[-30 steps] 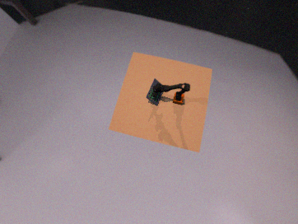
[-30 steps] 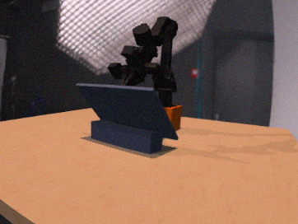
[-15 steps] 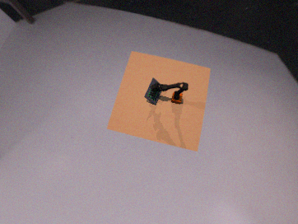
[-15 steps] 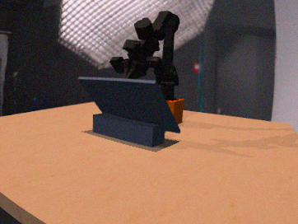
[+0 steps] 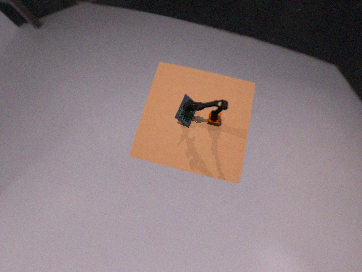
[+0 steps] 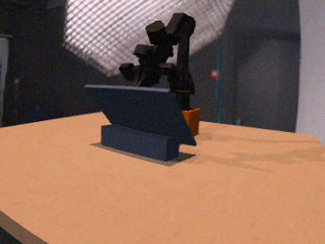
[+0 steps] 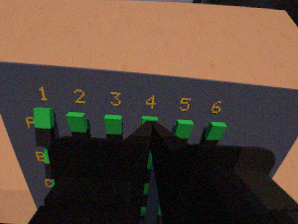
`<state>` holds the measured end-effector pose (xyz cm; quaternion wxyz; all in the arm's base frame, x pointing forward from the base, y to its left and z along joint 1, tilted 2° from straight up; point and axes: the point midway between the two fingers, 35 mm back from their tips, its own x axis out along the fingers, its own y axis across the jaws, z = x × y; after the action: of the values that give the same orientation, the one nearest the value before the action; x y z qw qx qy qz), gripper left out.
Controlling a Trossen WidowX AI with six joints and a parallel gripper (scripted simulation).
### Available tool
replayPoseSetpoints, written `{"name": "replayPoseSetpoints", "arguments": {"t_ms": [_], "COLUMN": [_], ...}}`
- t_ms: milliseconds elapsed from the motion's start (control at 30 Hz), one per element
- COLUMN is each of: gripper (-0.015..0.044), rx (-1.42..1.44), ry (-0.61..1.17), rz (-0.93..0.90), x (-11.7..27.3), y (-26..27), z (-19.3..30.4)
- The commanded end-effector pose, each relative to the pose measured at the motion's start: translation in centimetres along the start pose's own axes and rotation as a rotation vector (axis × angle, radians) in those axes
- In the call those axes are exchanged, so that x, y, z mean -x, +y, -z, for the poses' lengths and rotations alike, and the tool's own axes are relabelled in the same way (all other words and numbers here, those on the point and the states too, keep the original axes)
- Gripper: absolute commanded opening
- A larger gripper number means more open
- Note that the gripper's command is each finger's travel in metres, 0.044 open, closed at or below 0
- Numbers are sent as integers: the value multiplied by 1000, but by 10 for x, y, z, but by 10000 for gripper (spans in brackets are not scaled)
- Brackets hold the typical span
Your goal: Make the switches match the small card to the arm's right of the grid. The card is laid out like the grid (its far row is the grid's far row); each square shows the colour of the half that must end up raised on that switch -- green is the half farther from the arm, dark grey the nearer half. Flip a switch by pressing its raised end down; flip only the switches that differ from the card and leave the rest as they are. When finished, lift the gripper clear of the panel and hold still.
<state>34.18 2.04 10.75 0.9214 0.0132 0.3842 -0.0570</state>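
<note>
Across the panel: dark blue face (image 5: 179, 116) (image 6: 135, 105) (image 7: 100, 90), the landmark here, tilted on a block; column numbers 1, 2, 3, 4, 5 and 6 in orange-yellow along its far edge.
Row letters: down the panel's left side in the wrist view, a partly blurred mark beside the first row, then B, then a blurred one below it.
Brand names: none that can be read.
End effector (image 6: 138, 84) (image 7: 150, 125): pressed together, nothing pinched; its tip overlaps the switch under number 4 in the wrist view, and whether it touches cannot be told.
Switch under 4 (image 7: 150, 119): in the panel's first row, green half showing just past the tip, the rest hidden.
Switch under 1 (image 7: 44, 120): at the left end of the panel's first row, green above dark grey.
Switches under 2, 3, 5 and 6: along the same row, green halves in sight, lower parts partly covered.
Lower rows: mostly behind the end effector, a few green slivers visible.
Block (image 6: 139, 143): beneath the panel, on the worktop (image 5: 150, 135) (image 6: 135, 197) (image 7: 150, 35).
Orange base (image 5: 214, 122) (image 6: 193, 122): near the panel, on its switch side.
Card: cannot be made out.
</note>
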Motion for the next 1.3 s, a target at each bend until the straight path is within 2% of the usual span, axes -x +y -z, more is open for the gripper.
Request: {"name": "replayPoseSetpoints", "arguments": {"t_ms": [0,367,433,600,767,1100,1267], "gripper": [0,0,0,0,0,0,0], "rx": [4,4,1,3,3,-1,0], "ry": [4,4,-1,-16,-17,-7,-12], "rz": [-5,-5,0,-5,-5,-9,-10], "x": [-1,-3,5,56,62,60,59], "y": [1,1,0,1,2,60,63], "z": [1,1,0,2,5,97,104]}}
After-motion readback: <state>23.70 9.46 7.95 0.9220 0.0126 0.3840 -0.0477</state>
